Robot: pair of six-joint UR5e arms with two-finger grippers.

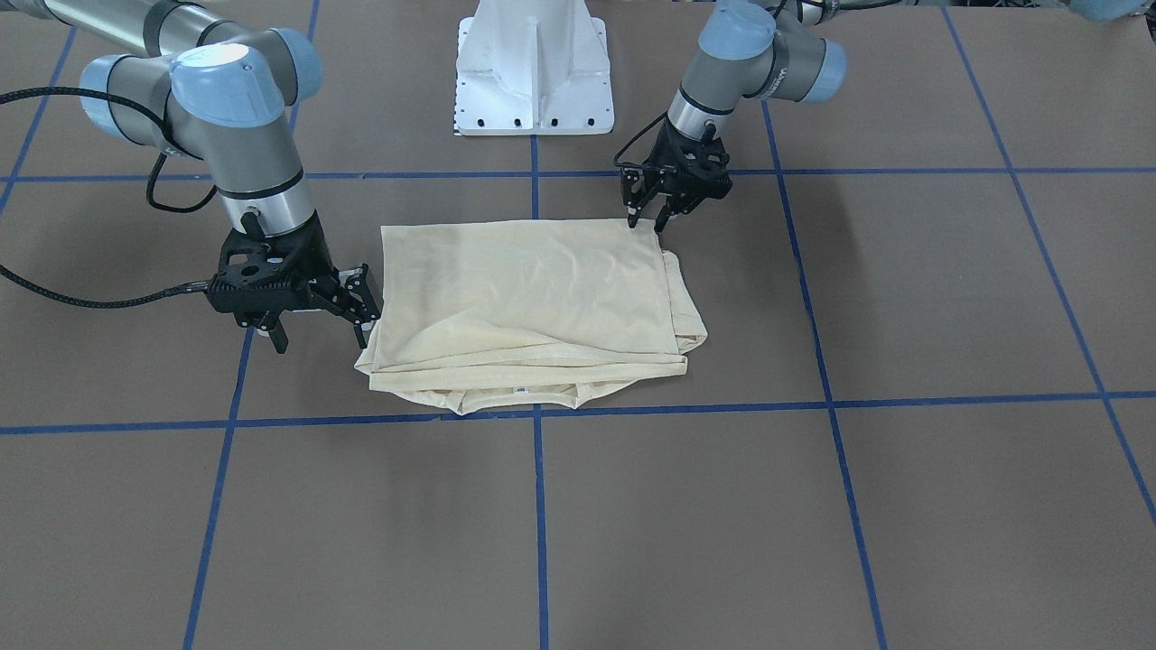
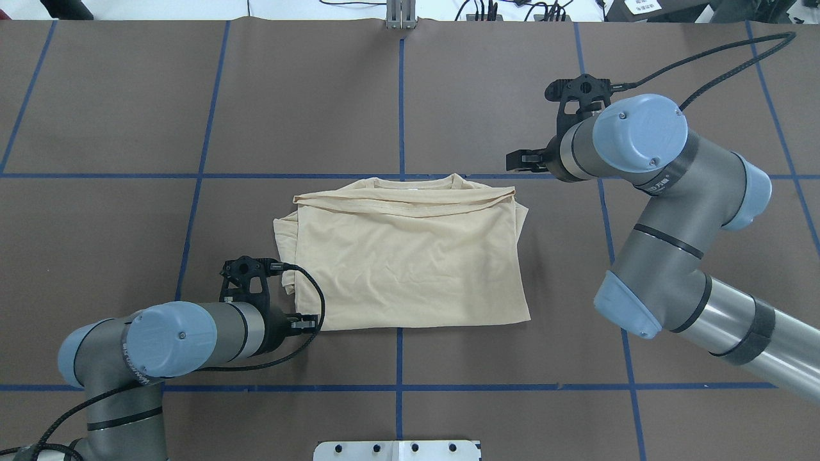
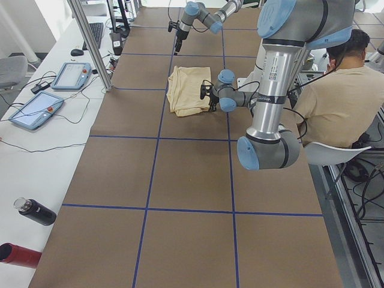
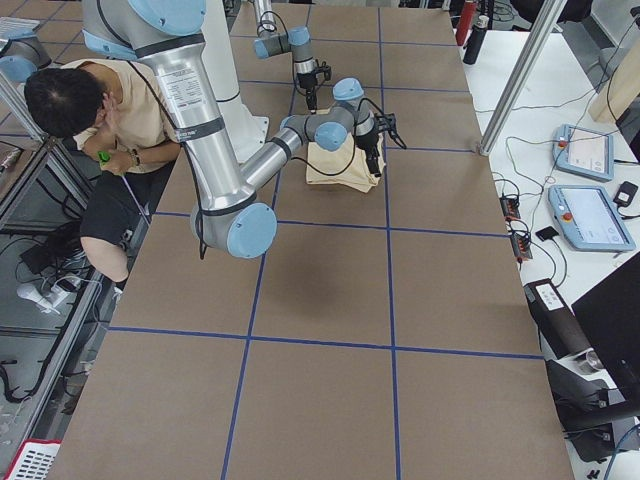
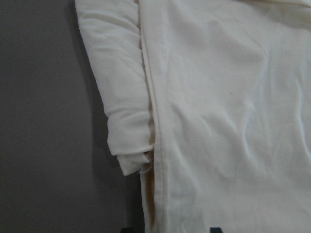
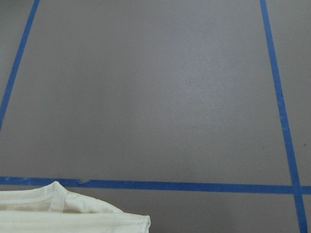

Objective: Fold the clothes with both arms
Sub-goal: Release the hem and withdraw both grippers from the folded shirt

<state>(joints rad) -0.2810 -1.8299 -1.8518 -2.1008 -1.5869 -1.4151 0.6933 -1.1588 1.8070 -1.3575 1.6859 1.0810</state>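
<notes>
Lying folded mid-table [image 1: 903, 506], neck toward the operators' edge, the shirt [image 1: 533, 298] is held by neither arm: the left gripper [image 1: 647, 221] is closing on its robot-side left corner, and the right gripper [image 1: 322, 343], fingers spread, sits just beside its right edge

Left arm [image 2: 173, 339]: held low on the near side, left gripper [image 1: 647, 223] pointing down, fingers parted. Right arm [image 2: 666, 256]: reaching farther out, right gripper [image 1: 321, 336] pointing down, fingers spread wide.
</notes>
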